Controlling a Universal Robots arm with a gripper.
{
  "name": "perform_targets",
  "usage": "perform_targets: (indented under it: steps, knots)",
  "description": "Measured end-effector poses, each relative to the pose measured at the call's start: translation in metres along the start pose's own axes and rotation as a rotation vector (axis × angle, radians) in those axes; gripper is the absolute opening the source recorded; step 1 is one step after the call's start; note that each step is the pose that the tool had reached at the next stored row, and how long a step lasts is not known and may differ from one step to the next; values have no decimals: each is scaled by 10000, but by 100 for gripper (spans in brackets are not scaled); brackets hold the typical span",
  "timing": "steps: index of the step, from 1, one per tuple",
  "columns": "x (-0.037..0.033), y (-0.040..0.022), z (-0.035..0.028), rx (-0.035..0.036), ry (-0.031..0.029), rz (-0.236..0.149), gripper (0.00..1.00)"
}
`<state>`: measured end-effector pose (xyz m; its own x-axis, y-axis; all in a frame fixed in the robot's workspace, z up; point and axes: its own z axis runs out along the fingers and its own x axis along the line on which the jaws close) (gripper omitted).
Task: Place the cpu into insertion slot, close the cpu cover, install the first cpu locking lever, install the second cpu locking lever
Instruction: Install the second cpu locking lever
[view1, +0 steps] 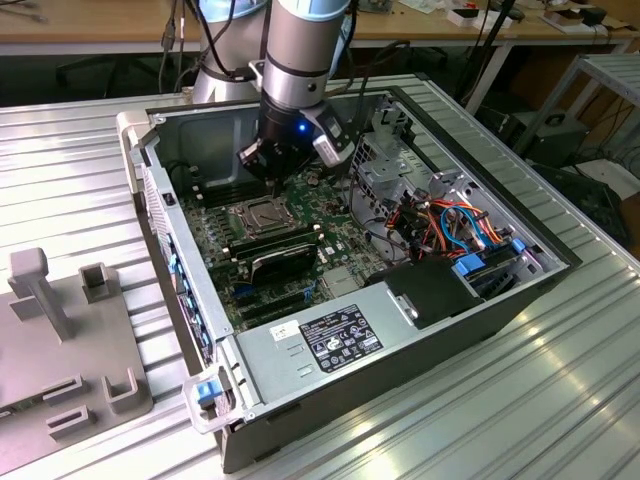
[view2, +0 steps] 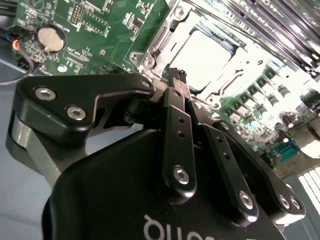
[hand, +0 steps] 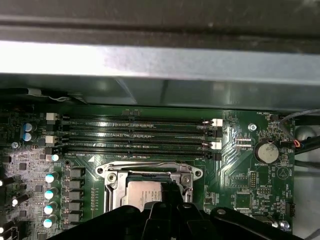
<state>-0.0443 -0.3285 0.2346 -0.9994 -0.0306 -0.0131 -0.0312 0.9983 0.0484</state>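
1. You have the black two-fingered gripper (view2: 176, 80) down inside the open grey metal computer case (view1: 470, 300), just over the green motherboard (view1: 225, 255). Its fingers are drawn together at the tips with nothing between them.
2. The small flat square cpu with its dull silver-tan top (view2: 202, 62) already lies in the insertion slot, the square socket (hand: 150, 187) on the motherboard, so judge the placing step as done.
3. The cpu cover, a thin grey metal hinged frame with a square window (view2: 165, 37), sits around the chip; in the first wrist view its frame (hand: 150, 171) looks laid flat over the socket, though you cannot tell whether it is fully seated.
4. The fingertips stand just beside the cpu, at the socket's edge nearest the gripper. Whether they touch the frame or a lever is not clear.
5. The work in hand seems to be at the cover or a locking lever. To do it well, keep the tips on the metal frame or lever, never on the chip's top, and press straight and slowly.
6. Mind the black memory slots (hand: 135, 135) near the socket's far side.
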Motion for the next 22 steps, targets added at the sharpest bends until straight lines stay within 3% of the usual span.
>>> perform_targets:
  steps: [2, 9, 22]
  knots:
    - [0, 1, -40, 3, 1, 1, 11]
    - [1, -52, -63, 4, 0, 0, 11]
    - [8, -288, -76, 4, 1, 0, 11]
